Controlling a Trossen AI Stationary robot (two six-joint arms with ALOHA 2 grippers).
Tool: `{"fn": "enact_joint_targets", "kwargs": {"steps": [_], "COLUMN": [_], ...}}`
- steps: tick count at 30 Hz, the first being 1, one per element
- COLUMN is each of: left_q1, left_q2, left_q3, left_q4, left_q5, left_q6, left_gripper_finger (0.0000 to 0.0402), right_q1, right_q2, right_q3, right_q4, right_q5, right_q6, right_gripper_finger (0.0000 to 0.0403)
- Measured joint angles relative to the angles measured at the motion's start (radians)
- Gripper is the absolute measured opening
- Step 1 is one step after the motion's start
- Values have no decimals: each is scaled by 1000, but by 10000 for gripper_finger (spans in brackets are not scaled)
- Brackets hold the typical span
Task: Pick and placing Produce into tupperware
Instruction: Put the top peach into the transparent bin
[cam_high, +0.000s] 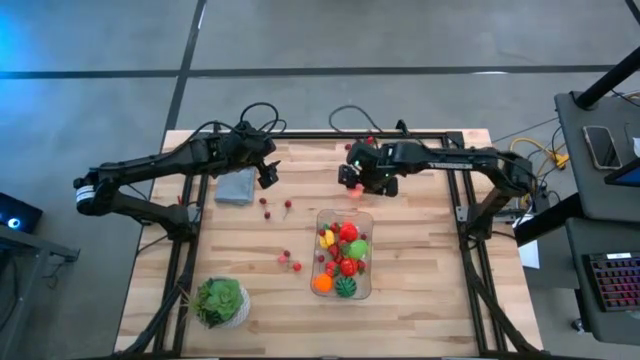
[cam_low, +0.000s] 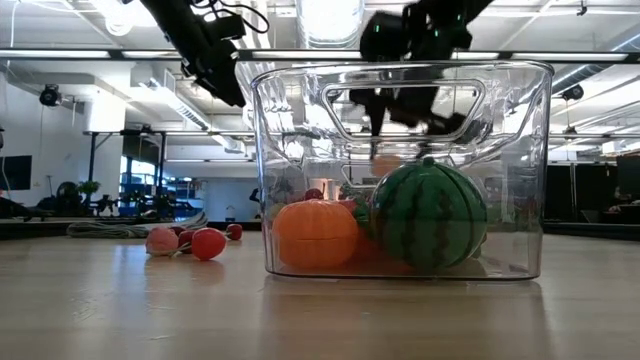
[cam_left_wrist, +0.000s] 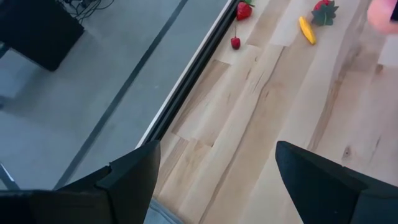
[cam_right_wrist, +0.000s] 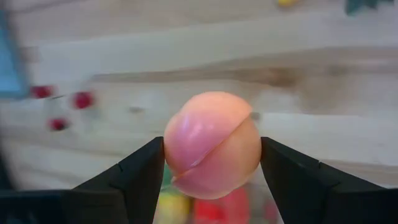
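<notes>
A round pink-orange toy peach (cam_right_wrist: 212, 144) is clamped between the jaws of the right gripper (cam_high: 352, 178), held just above the upper end of the clear rectangular plastic tupperware (cam_high: 343, 254) at the centre of the wooden desk (cam_high: 420, 300). Assorted toy produce (cam_high: 341, 250) is held in the tupperware. The left gripper (cam_high: 268, 174), jaws apart and empty, is seen at upper left beside a grey-blue folded cloth (cam_high: 236, 187).

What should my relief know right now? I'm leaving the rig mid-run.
Right gripper: shut on a pink peach, above the table just beyond the tupperware.
Left gripper: open, empty, over the table's far edge near the grey-blue cloth.
Done: several pieces in the tupperware, including the orange piece and striped green ball.
Left: drop the peach in; red berries lie loose on the table.
</notes>
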Motion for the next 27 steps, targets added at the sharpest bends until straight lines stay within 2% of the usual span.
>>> {"fn": "enact_joint_targets", "kwargs": {"steps": [3, 6, 9, 14, 18, 23, 27], "left_q1": [0, 0, 0, 0, 0, 0, 0], "left_q2": [0, 0, 0, 0, 0, 0, 0], "left_q3": [0, -1, 0, -1, -1, -1, -1], "left_q4": [0, 0, 0, 0, 0, 0, 1], "left_q5": [0, 0, 0, 0, 0, 6, 101], "left_q6": [-1, -7, -7, -7, -7, 1, 2], "left_gripper_finger": [304, 304, 304, 304, 304, 304, 304], "right_q1": [17, 53, 113, 225, 284, 300, 299], "right_q2": [-30, -48, -51, -44, -22, 16, 27], "right_q3": [58, 121, 167, 194, 180, 178, 178], "right_q4": [-1, 0, -31, -125, -146, -244, -261], "right_q5": [7, -54, -127, -149, -142, -89, -53], "right_q6": [-38, -105, -155, -158, -121, -119, -137], "right_gripper_finger": [246, 247, 248, 249, 249, 251, 274]}}
